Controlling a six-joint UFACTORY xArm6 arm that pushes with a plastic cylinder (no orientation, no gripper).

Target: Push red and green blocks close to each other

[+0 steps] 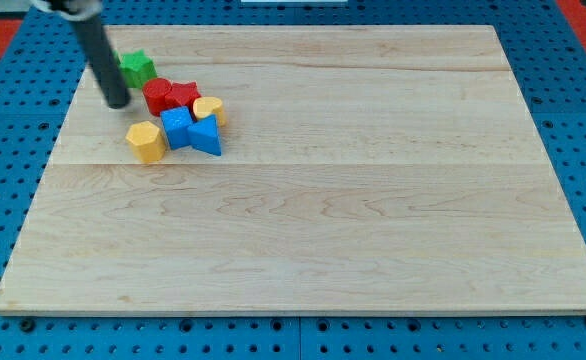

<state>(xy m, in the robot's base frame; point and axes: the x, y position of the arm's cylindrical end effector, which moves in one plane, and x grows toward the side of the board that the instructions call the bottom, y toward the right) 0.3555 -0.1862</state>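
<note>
Upper left of the frame: our rod slants down from the top edge, and my tip (119, 101) rests on the wooden board (373, 200), just left of the red blocks and just below the green block (137, 68). We carry no jaws, only this bare rod, which pinches nothing. The red cylinder (158, 96) and the red star-shaped block (184, 96) sit touching each other, with the green block just beside them to the upper left. A yellow heart (209, 107), blue cube (176, 128), blue triangle (206, 134) and yellow hexagon-like block (145, 141) crowd below.
</note>
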